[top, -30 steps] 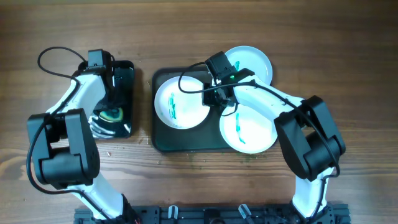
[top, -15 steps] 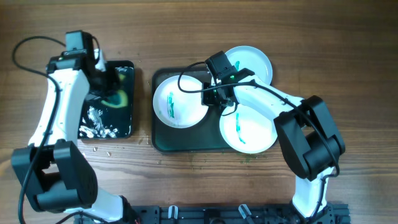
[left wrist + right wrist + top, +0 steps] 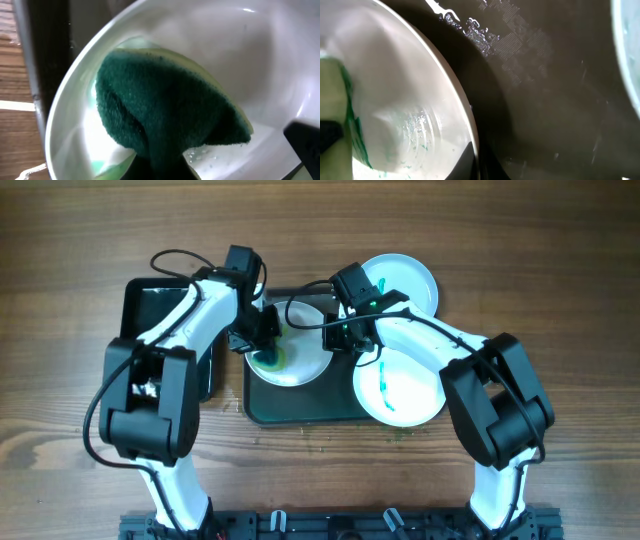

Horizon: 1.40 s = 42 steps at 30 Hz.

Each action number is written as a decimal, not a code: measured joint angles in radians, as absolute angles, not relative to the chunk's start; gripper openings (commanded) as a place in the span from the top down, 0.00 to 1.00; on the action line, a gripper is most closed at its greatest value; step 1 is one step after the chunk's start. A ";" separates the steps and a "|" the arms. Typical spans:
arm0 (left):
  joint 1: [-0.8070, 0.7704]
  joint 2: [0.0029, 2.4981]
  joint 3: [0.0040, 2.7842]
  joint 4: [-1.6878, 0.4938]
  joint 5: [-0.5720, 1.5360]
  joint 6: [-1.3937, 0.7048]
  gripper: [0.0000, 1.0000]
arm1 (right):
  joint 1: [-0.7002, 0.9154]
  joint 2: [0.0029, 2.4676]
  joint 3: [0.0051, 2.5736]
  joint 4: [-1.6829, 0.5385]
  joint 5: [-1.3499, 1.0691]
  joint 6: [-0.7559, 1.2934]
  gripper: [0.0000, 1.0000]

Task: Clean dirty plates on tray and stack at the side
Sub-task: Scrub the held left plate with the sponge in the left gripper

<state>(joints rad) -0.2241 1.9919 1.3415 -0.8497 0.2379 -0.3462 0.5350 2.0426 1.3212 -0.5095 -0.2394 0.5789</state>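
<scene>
Brown wooden table [image 3: 560, 240] under it all | dark grey-green rectangular tray [image 3: 300, 408] mid-table | left round white plate [image 3: 305, 362] inside it, rear white plate [image 3: 410, 280] and front white plate [image 3: 405, 390] overhanging its right side | dark green sponge [image 3: 165, 105] pressed onto left plate, pinched by left fingers [image 3: 263, 346] | right fingers [image 3: 348, 333] clamped on that plate's rim

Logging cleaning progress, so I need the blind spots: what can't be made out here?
Green residue on the left plate: partly hidden under the sponge, overhead and left wrist.
Right gripper hold on that plate's rim: fingertips cut off by the right wrist view's bottom edge.
Small black tray contents: left arm crosses it overhead.
</scene>
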 measured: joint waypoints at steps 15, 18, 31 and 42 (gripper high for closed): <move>-0.246 1.994 1.264 -0.689 0.434 -0.267 0.96 | 0.527 2.043 1.321 -0.509 -0.240 0.579 0.95; -0.250 1.990 1.298 -0.770 0.194 -0.416 0.96 | 0.531 2.044 1.321 -0.504 -0.250 0.579 0.95; -0.236 2.000 1.295 -0.665 0.377 -0.208 0.96 | 0.531 2.044 1.321 -0.505 -0.250 0.579 0.95; -0.270 1.994 1.301 -0.786 0.424 -0.164 0.96 | 0.531 2.044 1.321 -0.508 -0.254 0.579 0.95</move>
<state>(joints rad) -0.2699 1.9938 1.3006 -0.7860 0.4236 -0.1638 0.5312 2.0441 1.3212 -0.5076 -0.2539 0.5789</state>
